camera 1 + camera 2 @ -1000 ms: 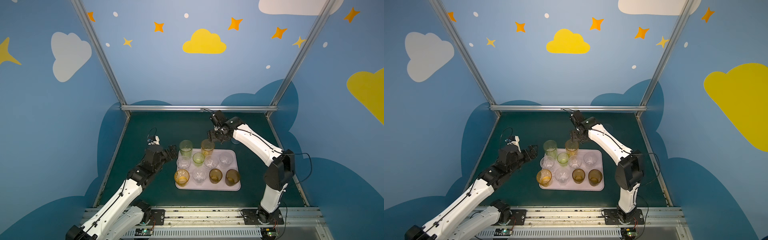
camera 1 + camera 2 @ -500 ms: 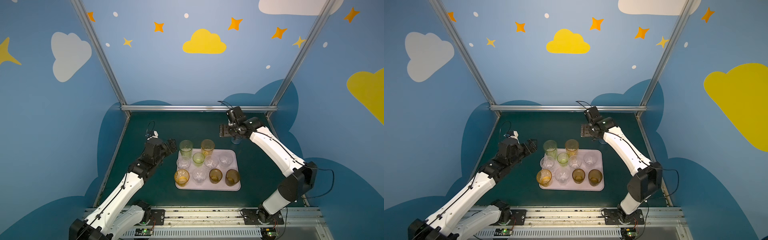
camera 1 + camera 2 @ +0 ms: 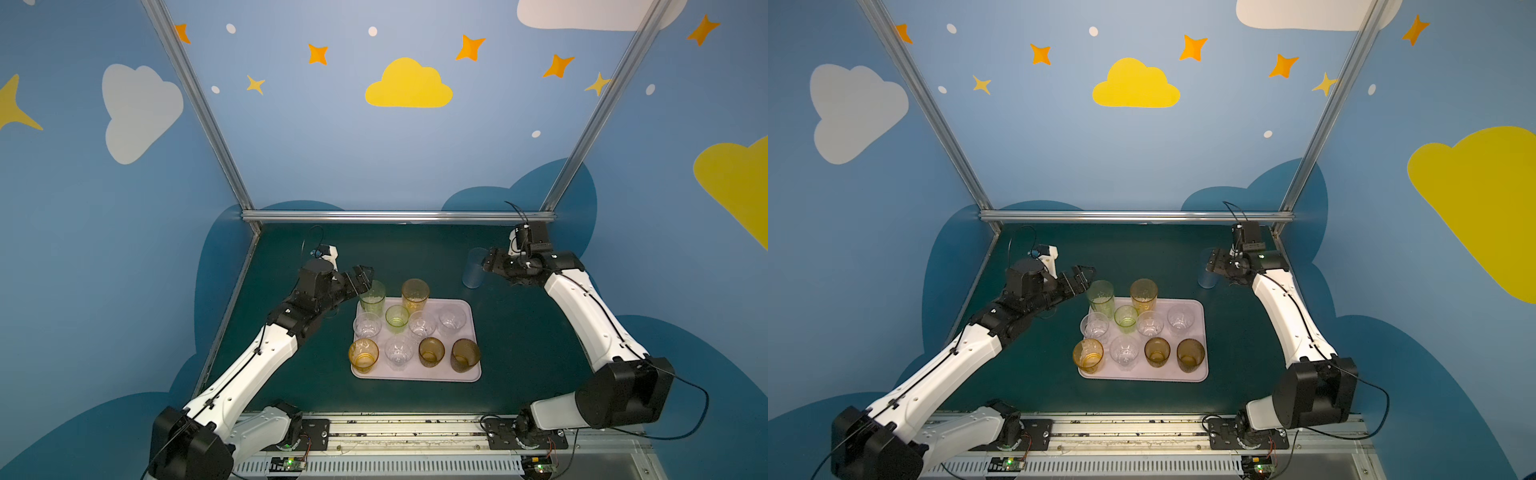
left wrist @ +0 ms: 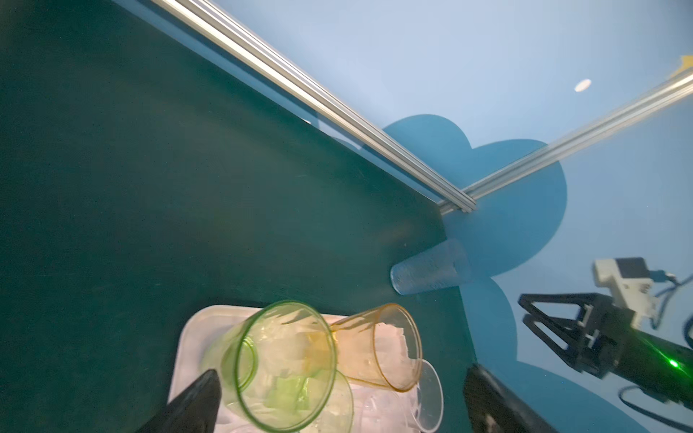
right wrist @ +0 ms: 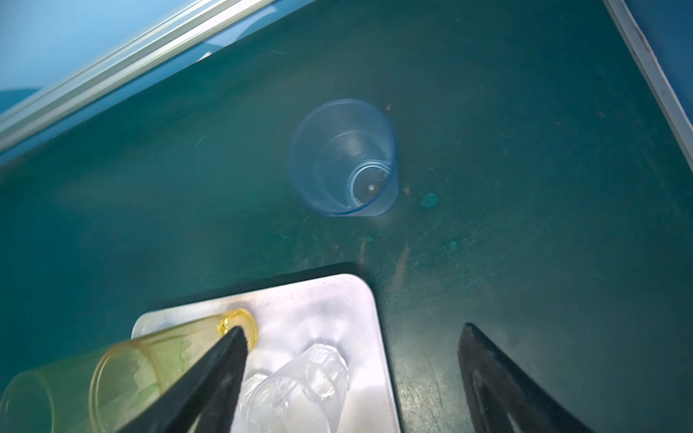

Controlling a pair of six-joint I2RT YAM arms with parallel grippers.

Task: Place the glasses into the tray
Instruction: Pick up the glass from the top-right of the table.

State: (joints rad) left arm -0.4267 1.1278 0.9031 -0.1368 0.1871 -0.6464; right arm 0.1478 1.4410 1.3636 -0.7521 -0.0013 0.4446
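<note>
**Tray** [image 3: 415, 376]: pale pink-lilac, rounded corners, low rim. It lies flat mid-table [image 3: 519, 332] with a long side toward the robot. It holds ten glasses, all upright, mouths up.
- Far row: tall green glass [image 3: 372, 296] at the far left corner, tight to the rim; tall amber glass [image 3: 415, 294] just beside it.
- Middle row: short green glass [image 3: 397, 318] among three of the four clear glasses [image 3: 367, 325].
- Near row: short amber glass [image 3: 363, 355], the fourth clear one, then two brown glasses [image 3: 432, 352].

**Blue glass** [image 3: 473, 268]: pale, tall, upright on the bare table. It is off the tray, beyond the tray's far right corner and short of the back rail [image 3: 395, 216]. In the right wrist view its base shows through the open mouth [image 5: 343, 157].

**Left gripper** [image 3: 365, 277]: fingers spread wide, nothing held. It hovers just beside the tall green glass, on its far left side above rim height. In the left wrist view one fingertip [image 4: 198, 401] overlaps that glass's foot; whether they touch cannot be told.

**Right gripper** [image 3: 487, 264]: fingers [image 5: 210, 382] spread wide, nothing between them. It sits just beside the blue glass on the glass's right, and the glass stands ahead of the fingertips.

**Room**: the tray's far right corner [image 5: 337, 300] is bare and is the corner nearest the blue glass. A bare strip runs along the tray's near rim. Open table lies between the blue glass and the tray, and on the tray's right.
</note>
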